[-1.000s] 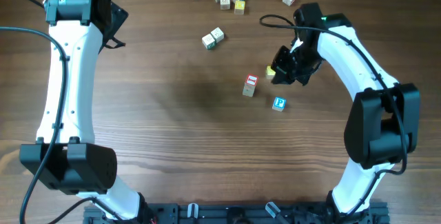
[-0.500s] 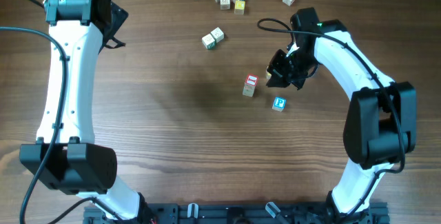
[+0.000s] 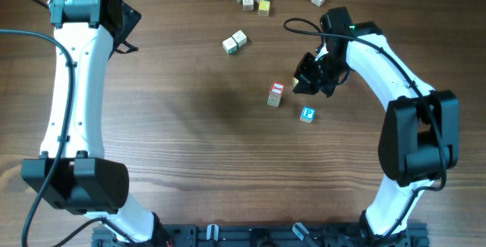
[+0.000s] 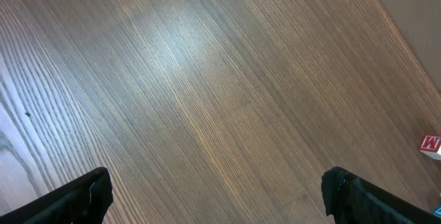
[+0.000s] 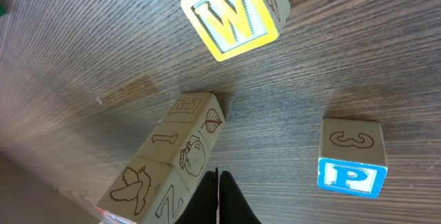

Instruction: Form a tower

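The tower [image 5: 165, 165] is seen on the table [image 5: 331, 58] just beside the right fingers [image 5: 217, 196], which are pressed together, while the left fingers [image 4: 76, 198] are spread wide, well apart from it.

Tower [image 3: 275, 93]: narrow upright stack of pale wooden cubes, red-lettered face on top, engraved pictures on sides. Stands near blue P cube [image 3: 307, 114], upper left of it, not touching.

The left arm [image 3: 72, 102] and right arm [image 3: 387, 57] share white shells with bulky black joint housings. A black cable [image 3: 292, 23] loops beside the right arm's wrist, near a small green light [image 3: 354, 26]. The left end effector [image 4: 215, 182] and right end effector [image 5: 218, 186] are matte black
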